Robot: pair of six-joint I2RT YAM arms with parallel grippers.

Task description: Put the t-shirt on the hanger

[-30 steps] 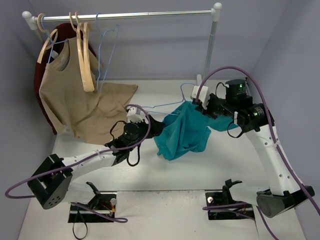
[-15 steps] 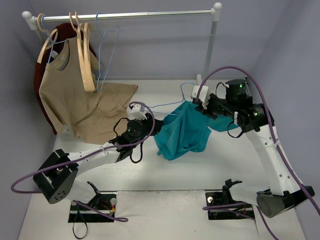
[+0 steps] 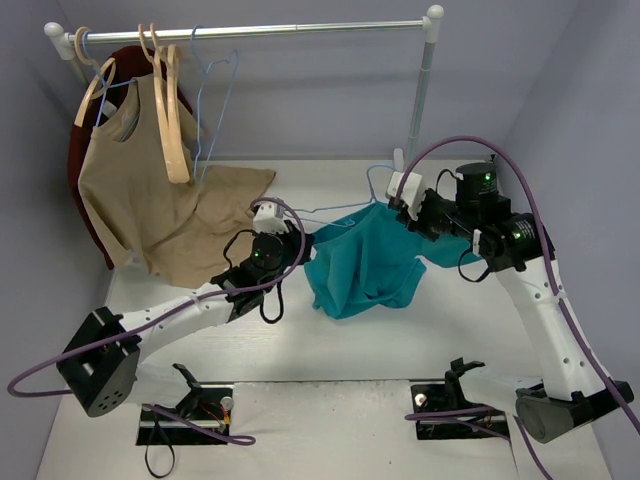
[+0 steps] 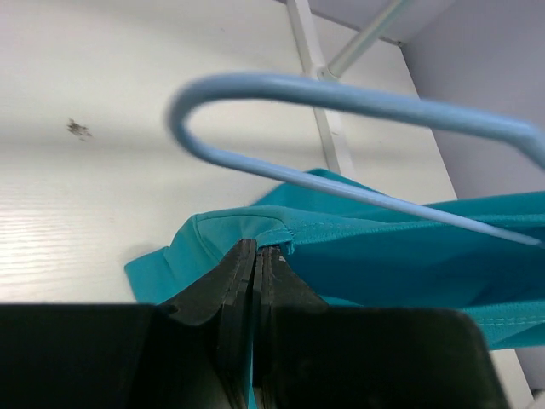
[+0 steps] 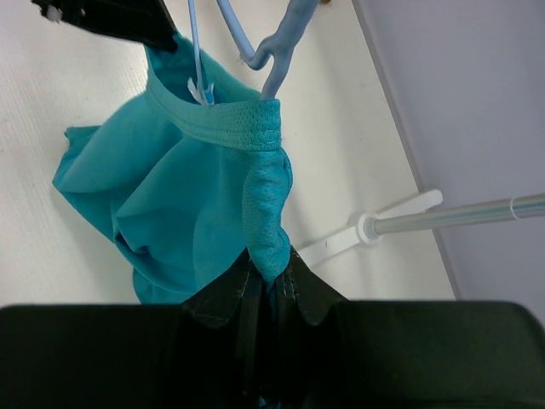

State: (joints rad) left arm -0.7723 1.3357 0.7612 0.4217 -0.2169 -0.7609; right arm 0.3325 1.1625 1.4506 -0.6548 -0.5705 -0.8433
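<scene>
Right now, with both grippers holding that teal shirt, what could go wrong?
The left gripper pinches only a thin edge of the t-shirt, so the cloth may slip free if pulled. The hanger seems held by the right gripper through the t-shirt, and its rounded corner sticks out bare above the cloth, so it might slide out or tilt. The right gripper grips a bunched strip of fabric below the collar, which could drag the neck off the hook.

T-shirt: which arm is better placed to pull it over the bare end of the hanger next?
Left, probably. The left hand is shut on the t-shirt edge, right by the bare corner of the hanger. The right hand pinches the cloth farther off, on the hook side.
</scene>
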